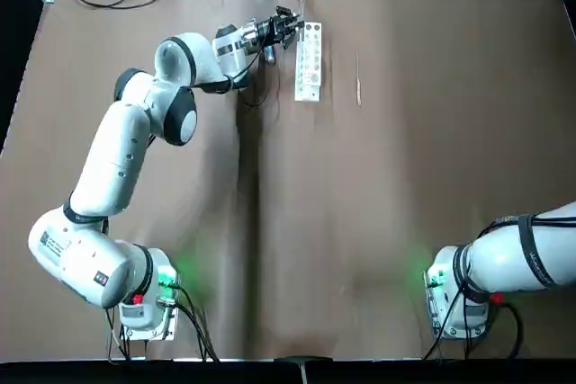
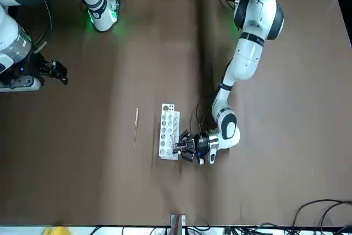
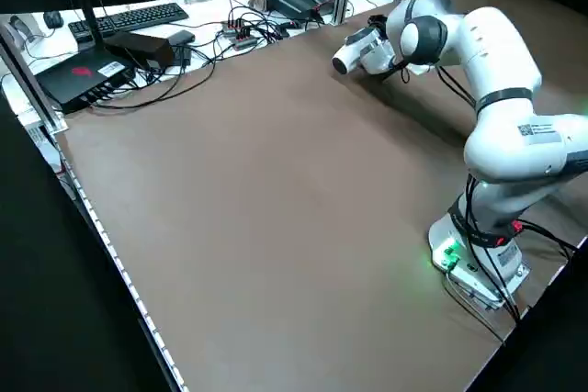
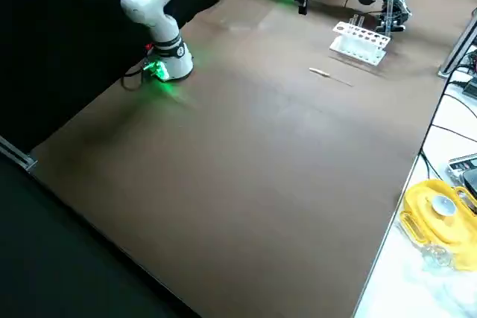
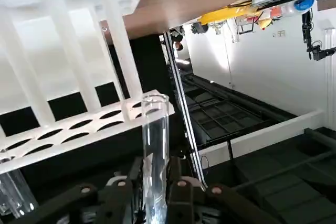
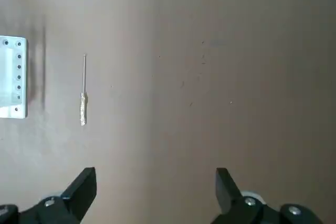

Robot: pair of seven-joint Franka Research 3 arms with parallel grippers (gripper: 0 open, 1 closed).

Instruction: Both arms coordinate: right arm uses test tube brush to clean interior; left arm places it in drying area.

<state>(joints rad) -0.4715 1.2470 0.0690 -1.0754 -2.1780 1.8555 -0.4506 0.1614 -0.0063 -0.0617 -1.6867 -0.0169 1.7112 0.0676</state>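
While the left claw [image 1: 290, 24] is holding a clear test tube [image 5: 156, 150] just beside the white rack [image 1: 308, 65] at the far middle of the table [image 1: 297, 249], the right claw [image 6: 156, 171] is hanging over the right side, fingers spread wide with nothing between. The thin brush [image 1: 358, 83] is lying on the table, right of the rack and apart from it.

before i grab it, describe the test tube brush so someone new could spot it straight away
On the brown table, find the white rack, with the left gripper at its far end. Just to the rack's right, as the robot sees it, lies the brush, not touching it. It is the lone thin, straight stick there, pale, with a thicker part at the end nearer the robot.
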